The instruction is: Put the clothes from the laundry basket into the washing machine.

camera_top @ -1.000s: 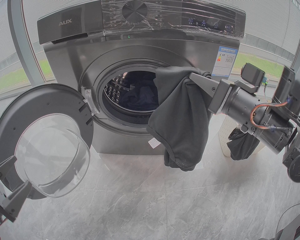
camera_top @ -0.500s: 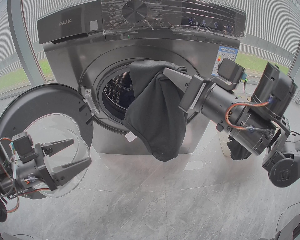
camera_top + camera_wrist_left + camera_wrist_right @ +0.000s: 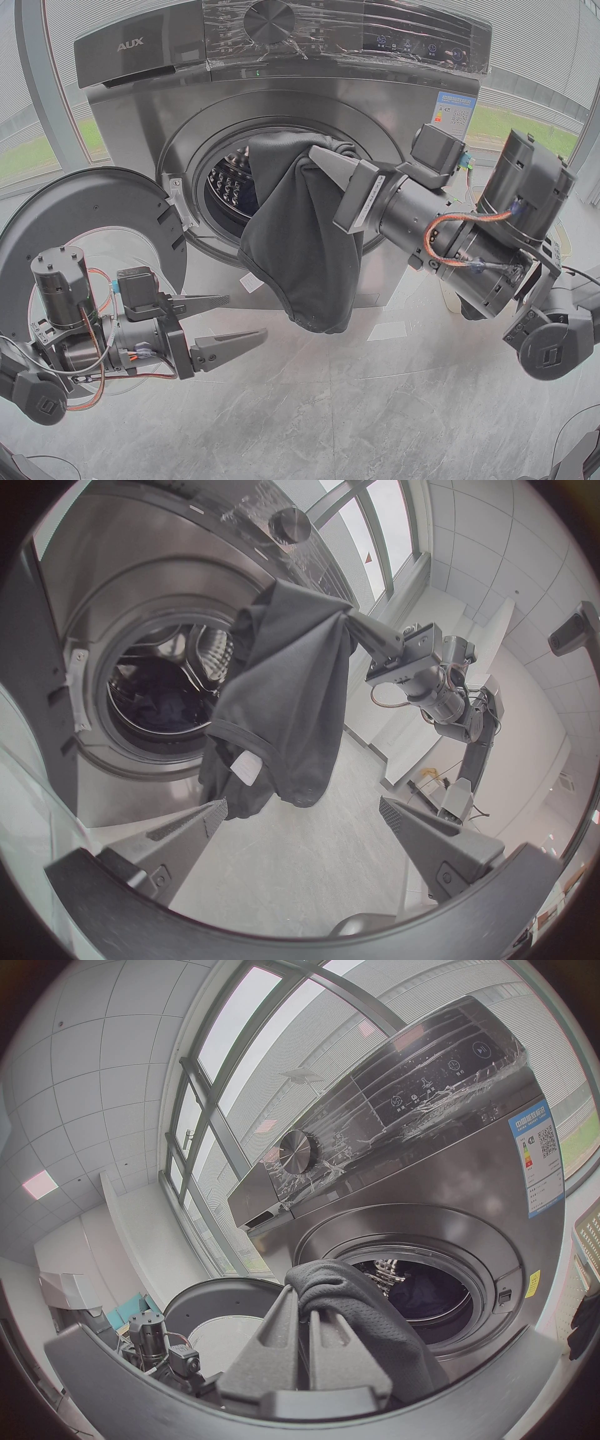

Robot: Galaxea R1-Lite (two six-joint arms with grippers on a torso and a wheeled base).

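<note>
A dark grey garment (image 3: pixel 294 237) hangs in front of the washing machine's (image 3: pixel 150 119) open drum (image 3: pixel 228 187), its top fold level with the upper rim. My right gripper (image 3: pixel 319 159) is shut on that top fold; the right wrist view shows the fingers (image 3: pixel 284 1335) pressed together on the cloth (image 3: pixel 375 1329). My left gripper (image 3: pixel 240 322) is open, low and to the left of the hanging garment, and holds nothing. From the left wrist, its gripper (image 3: pixel 301 804) sits just below the garment's hem (image 3: pixel 281 692). More dark clothes (image 3: pixel 156 699) lie inside the drum.
The round door (image 3: pixel 81 206) is swung open to the left, behind my left arm. A white perforated laundry basket (image 3: pixel 587 1241) with dark cloth (image 3: pixel 584 1329) over its edge stands right of the machine. Grey tiled floor (image 3: pixel 325 400) lies open in front.
My right arm has carried the garment leftward, from right of the opening to directly in front of the drum. My left arm has come down into view and moved right, fingers open.
</note>
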